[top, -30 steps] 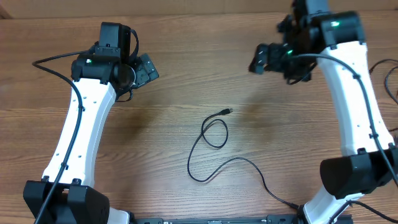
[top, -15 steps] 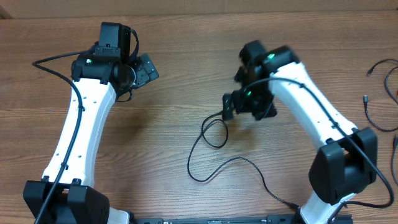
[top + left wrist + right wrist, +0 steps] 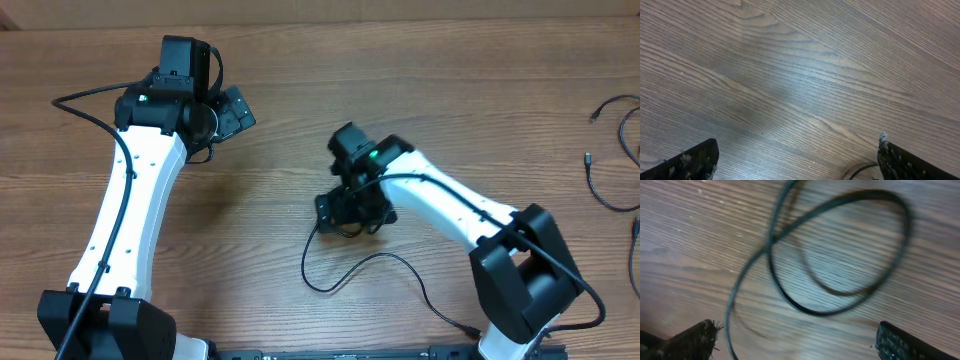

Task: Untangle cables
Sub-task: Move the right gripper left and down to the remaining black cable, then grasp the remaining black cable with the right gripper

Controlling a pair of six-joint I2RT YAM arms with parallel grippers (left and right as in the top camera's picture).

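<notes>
Overhead, we see the brown wood-grain table (image 3: 300, 60) with one thin black looped cord (image 3: 390, 256) lying on it. The right arm's black two-finger gripper (image 3: 350, 210) sits directly above that cord's loop end and hides it. From there the cord curves down, bends back and trails away toward the right arm's base. Well apart from this cord, at the far right edge, lie more loose thin black cords (image 3: 596, 185) with small plug ends. The left arm's black gripper (image 3: 232, 112) hangs well away from the looped cord, toward the upper left.

The right wrist view gives us what the overhead hides. The loop (image 3: 810, 312) appears blurred, crossing over itself and lying flat on the wood between the right gripper's (image 3: 797, 335) widely spread fingers (image 3: 695, 340). Its jaws stand fully apart and grip nothing. We cannot tell whether a fingertip touches the cord.

The left wrist view shows mostly bare wood grain between the left gripper's (image 3: 797, 160) fingertips (image 3: 695, 160), with a short bit of black cord near the right one. Those jaws are also spread wide, holding nothing.
</notes>
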